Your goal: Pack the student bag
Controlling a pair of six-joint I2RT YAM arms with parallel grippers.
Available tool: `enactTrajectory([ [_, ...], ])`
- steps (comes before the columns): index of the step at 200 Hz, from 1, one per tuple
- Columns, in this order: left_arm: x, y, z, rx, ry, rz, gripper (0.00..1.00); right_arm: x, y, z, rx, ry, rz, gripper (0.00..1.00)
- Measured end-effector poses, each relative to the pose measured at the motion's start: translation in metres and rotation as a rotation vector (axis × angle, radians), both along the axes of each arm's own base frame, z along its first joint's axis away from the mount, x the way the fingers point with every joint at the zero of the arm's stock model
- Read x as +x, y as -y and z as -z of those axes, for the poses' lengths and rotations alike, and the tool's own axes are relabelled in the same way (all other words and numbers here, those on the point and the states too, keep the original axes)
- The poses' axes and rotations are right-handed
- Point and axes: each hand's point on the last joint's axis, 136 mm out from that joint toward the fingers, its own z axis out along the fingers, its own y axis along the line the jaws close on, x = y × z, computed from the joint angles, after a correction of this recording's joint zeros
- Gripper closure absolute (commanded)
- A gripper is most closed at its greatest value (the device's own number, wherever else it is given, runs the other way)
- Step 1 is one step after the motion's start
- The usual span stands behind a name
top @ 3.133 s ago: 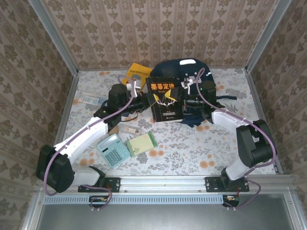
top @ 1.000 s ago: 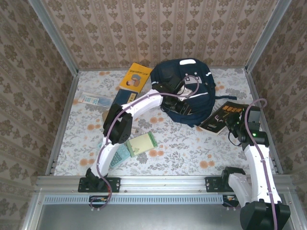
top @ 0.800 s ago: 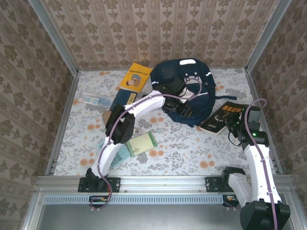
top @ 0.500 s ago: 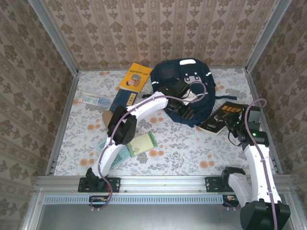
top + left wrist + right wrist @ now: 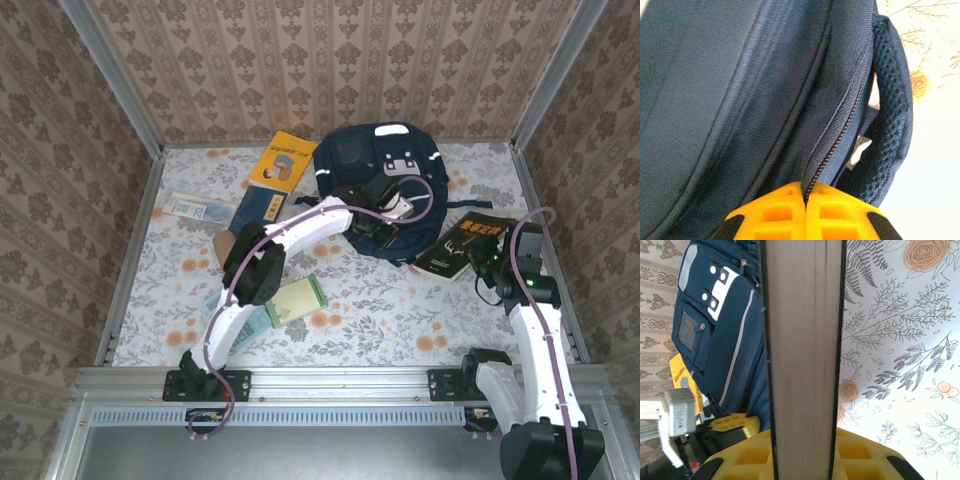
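the student bag (image 5: 400, 165) lies at the far middle of the table (image 5: 400, 320), its top toward the back wall, dark navy with thin white stripes. my left pincer (image 5: 385, 232) sits on the bag's near edge with its fingers pressed together. in the left wrist view the yellow fingers (image 5: 775, 212) meet right where the bag's zipper (image 5: 834, 135) runs in, and i cannot tell whether anything is pinched between them. just beside the bag on the right, my right pincer (image 5: 488, 258) clamps a black book (image 5: 468, 238), whose page edge stands between my fingers in the right wrist view. left of the bag lies a yellow book (image 5: 283, 160). nearer to me lies a green notepad (image 5: 297, 297).
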Motion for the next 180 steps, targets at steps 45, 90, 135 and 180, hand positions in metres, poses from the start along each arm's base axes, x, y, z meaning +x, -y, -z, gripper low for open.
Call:
enactTrajectory([
  [45,0.017,-0.017,-0.060,-0.095,0.045,-0.080,1.00,0.000,-0.006,0.009,0.026,-0.004,-0.023,1.00],
  [90,0.016,-0.018,-0.089,-0.154,0.058,-0.101,1.00,0.005,-0.011,0.003,0.042,0.033,-0.047,1.00],
  [135,-0.020,-0.039,-0.047,-0.062,-0.020,-0.091,1.00,0.003,-0.011,0.000,0.037,0.044,-0.051,1.00],
  [180,-0.037,-0.050,-0.024,-0.013,-0.079,-0.098,0.57,-0.008,-0.002,0.009,-0.008,-0.016,-0.014,1.00],
])
